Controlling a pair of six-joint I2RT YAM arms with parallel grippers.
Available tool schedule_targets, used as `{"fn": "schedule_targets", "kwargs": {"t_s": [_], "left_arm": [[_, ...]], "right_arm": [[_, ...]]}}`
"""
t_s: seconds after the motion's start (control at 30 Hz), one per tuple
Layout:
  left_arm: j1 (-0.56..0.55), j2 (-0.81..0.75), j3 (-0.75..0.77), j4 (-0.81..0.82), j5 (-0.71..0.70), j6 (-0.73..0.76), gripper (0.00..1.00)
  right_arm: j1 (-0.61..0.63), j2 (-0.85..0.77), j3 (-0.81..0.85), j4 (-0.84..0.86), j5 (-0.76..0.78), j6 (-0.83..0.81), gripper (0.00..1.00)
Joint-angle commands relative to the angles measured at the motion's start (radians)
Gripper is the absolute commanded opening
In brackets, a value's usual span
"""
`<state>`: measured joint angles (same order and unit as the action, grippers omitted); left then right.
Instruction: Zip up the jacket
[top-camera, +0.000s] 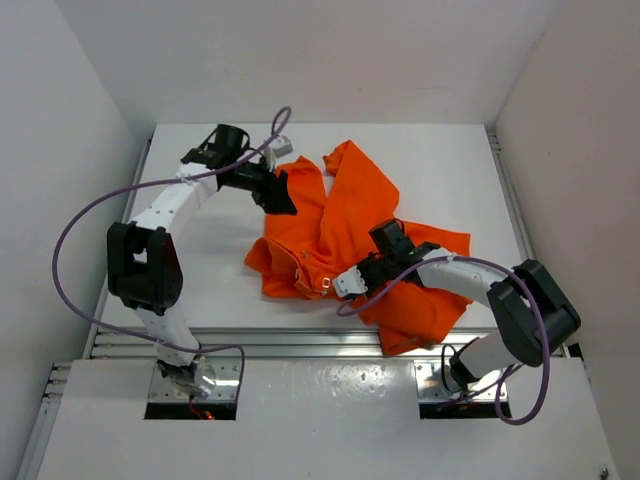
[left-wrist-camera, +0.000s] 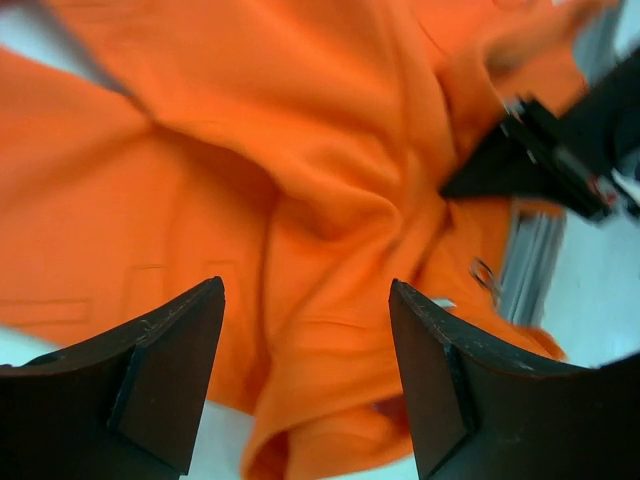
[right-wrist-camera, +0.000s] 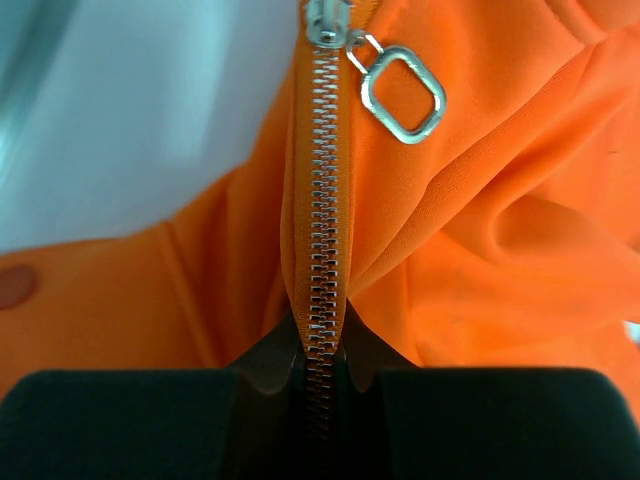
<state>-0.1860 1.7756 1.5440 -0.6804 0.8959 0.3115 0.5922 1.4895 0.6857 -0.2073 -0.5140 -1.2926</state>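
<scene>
Lying crumpled in the middle of the surface (top-camera: 450, 170), the jacket (top-camera: 345, 215) is spreading its orange cloth between the two arms; the right pincer (right-wrist-camera: 322, 362) is clamping narrow on the zipper (right-wrist-camera: 322, 200), the meshed metal teeth running out from between its jaws.

The relation that matters is running along that line of teeth; its long axis is pointing straight away from the right pincer, and the slider (right-wrist-camera: 325, 20) is sitting at the far end of the visible run, near but apart from the jaws, with the pull ring (right-wrist-camera: 403, 95) hanging off to one side against the cloth. In the top view this end of the zipper is lying at the jacket's near edge, just beside the right pincer on the side toward the left arm.

The left pincer (left-wrist-camera: 305, 290) is hovering over the far-left part of the jacket, its fingers (left-wrist-camera: 160, 380) standing wide and holding nothing; cloth is showing between them but not touching them as far as can be told. From its wrist view the ring is lying ahead and off to the right, close under the right arm's dark body.

The right pincer is nearer the slider, yet it is already serving as the anchor; so the coming move is likely falling to the left pincer, which is needing to reach the ring and draw it away from the anchor along the teeth.
</scene>
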Motion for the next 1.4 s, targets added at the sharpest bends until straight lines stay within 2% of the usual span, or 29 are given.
{"fn": "schedule_targets", "kwargs": {"t_s": [0.0,0.13,0.27,0.33,0.43,0.53,0.6,0.7,0.77,0.8,0.87,0.97,1.13,1.37], "left_arm": [[-0.036,-0.093,-0.002,-0.2,0.024,0.253,0.72],[-0.073,-0.187,-0.085,-0.288,0.012,0.429,0.73],[-0.112,-0.235,-0.162,-0.277,0.012,0.429,0.73],[-0.13,-0.235,-0.162,-0.277,0.041,0.417,0.69],[-0.164,-0.197,-0.115,-0.277,0.081,0.406,0.62],[-0.175,-0.134,-0.043,-0.277,0.081,0.406,0.61],[-0.207,-0.088,0.007,-0.33,0.071,0.481,0.61],[-0.231,0.022,0.117,-0.474,0.061,0.593,0.6],[-0.24,0.086,0.175,-0.556,0.071,0.642,0.57],[-0.24,0.102,0.188,-0.573,0.081,0.656,0.56],[-0.259,0.125,0.208,-0.608,0.081,0.69,0.53],[-0.268,0.137,0.22,-0.617,0.067,0.71,0.47],[-0.277,0.137,0.2,-0.617,0.058,0.729,0.36],[-0.264,0.159,0.18,-0.599,0.09,0.689,0.35]], "right_arm": [[0.006,0.008,0.044,0.049,0.081,-0.068,0.0],[0.018,0.018,0.063,0.04,0.094,-0.045,0.0],[0.047,0.014,0.015,0.158,0.121,-0.016,0.0],[0.061,0.017,-0.009,0.235,0.144,-0.001,0.0],[0.066,0.009,-0.038,0.313,0.157,0.001,0.0],[0.067,0.0,-0.078,0.39,0.149,-0.014,0.0],[0.066,-0.012,-0.113,0.443,0.138,-0.013,0.0],[0.067,-0.021,-0.184,0.583,0.135,-0.027,0.0],[0.069,-0.012,-0.212,0.748,0.138,-0.034,0.0],[0.07,-0.008,-0.251,0.788,0.147,-0.04,0.0],[0.072,0.024,-0.268,0.978,0.166,-0.048,0.0],[0.075,0.064,-0.278,1.097,0.193,-0.059,0.0],[0.072,0.091,-0.259,1.165,0.206,-0.06,0.0],[0.08,0.066,-0.294,1.209,0.172,-0.045,0.0]]}}
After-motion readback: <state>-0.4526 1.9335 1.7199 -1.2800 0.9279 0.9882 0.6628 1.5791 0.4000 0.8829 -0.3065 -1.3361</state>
